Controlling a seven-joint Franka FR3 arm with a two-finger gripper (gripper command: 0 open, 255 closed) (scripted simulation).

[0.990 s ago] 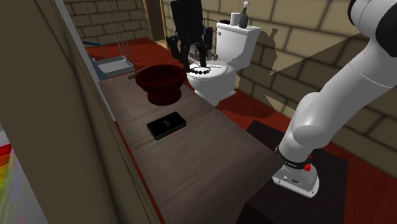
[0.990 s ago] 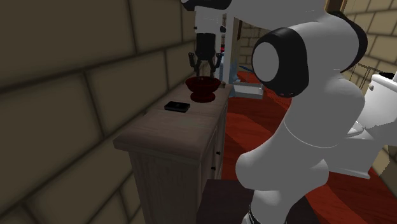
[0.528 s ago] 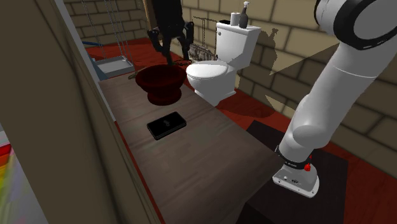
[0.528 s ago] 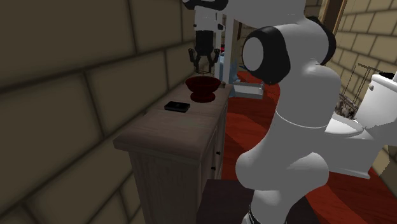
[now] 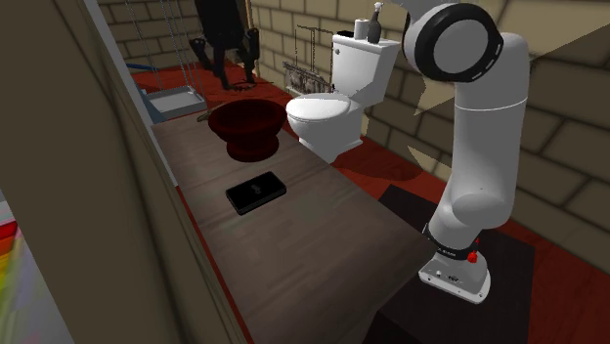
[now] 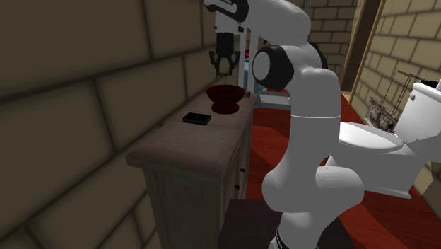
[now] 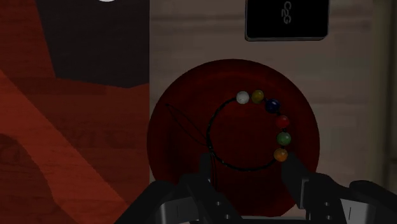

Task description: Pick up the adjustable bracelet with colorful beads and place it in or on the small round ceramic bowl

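Bowl [image 5: 249, 125] [image 6: 225, 99] [image 7: 184, 95], dark red, sits at the far end of the worktop [image 5: 323, 235] [image 6: 205, 145] [image 7: 191, 32]. One side of the bowl's rim comes almost to the worktop's edge, with red floor [image 7: 63, 159] below it. The wall [image 6: 85, 106] runs along the bowl's other side, with a strip of worktop between. The toilet [image 5: 327, 107] stands past the edge, near the bowl but off the worktop. A flat black device [image 5: 256, 192] [image 6: 197, 118] [image 7: 287, 19] lies on the worktop apart from the bowl, on the stand's side. There is open air above the bowl, and bare worktop runs from the device toward the stand.

The jaws are up over the bowl, not touching it. The fingers [image 7: 291, 175] stand well apart with the bracelet's loop held between them.

The bracelet [image 7: 282, 121] is in the air above the bowl, held at the fingertips. It is a thin black cord in a near-round loop, so it has no clear long axis. Its six beads follow one arc on the side of the loop away from the worktop's edge. The white bead is nearest the device, then yellow, blue, red and green, with orange nearest the fingers. Loose cord ends trail toward the bowl's rim on the floor side.

The white arm [image 5: 484, 147] rises from the stand and reaches over to the bowl.
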